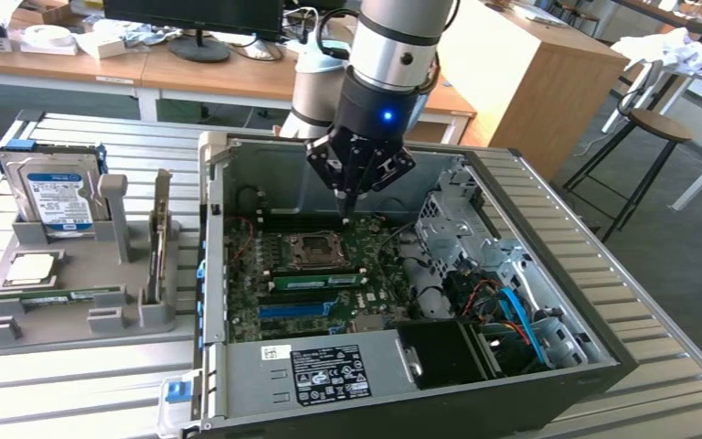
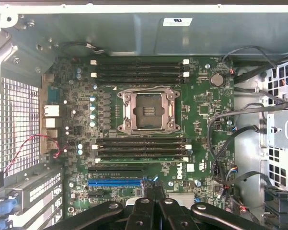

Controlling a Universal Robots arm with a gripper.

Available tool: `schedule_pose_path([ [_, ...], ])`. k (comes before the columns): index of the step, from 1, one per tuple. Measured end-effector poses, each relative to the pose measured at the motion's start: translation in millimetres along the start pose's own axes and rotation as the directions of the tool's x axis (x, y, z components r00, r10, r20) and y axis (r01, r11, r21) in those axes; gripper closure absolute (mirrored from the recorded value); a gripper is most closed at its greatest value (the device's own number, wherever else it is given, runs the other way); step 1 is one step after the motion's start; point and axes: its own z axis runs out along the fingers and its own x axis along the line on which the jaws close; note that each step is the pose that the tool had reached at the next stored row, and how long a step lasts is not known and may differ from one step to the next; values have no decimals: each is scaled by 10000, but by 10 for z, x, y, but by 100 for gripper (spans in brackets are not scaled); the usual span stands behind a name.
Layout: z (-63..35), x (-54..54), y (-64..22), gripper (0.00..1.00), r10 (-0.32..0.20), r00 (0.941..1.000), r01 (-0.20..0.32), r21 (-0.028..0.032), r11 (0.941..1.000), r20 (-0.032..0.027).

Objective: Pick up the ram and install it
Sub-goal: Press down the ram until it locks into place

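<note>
Gripper [image 1: 346,203]: fingers pressed together, nothing between them, poised inside the open computer case [image 1: 595,311] above the motherboard [image 1: 326,274]; in the wrist view, fingertips [image 2: 151,189] meeting over the board's lower edge near the blue expansion slot [image 2: 114,182].

Ram [image 1: 314,278]: green stick seated in a slot just below the CPU socket [image 1: 314,247], lying flat along the board; in the wrist view seen as a thin green strip [image 2: 141,159] in the lowest of the slots under the socket, white latches at both ends.

CPU socket: open metal frame, bare contacts visible at centre [image 2: 148,111].

Upper memory slots [image 2: 139,69]: black, between socket and case wall.

Parts holder [image 1: 70,302]: grey tray on the slatted table [image 1: 58,393], at the exterior view's left of the case, well apart from the gripper.

Hard drive [image 1: 56,197]: blue-and-white label, standing upright in the tray.

Processor chip [image 1: 28,267]: silver square lying flat in the tray in front of the drive.
</note>
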Motion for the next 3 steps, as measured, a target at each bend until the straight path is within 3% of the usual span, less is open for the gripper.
schedule_pose_path([
  [3, 0, 0, 0, 90, 0, 10000, 0, 0, 10000, 0],
])
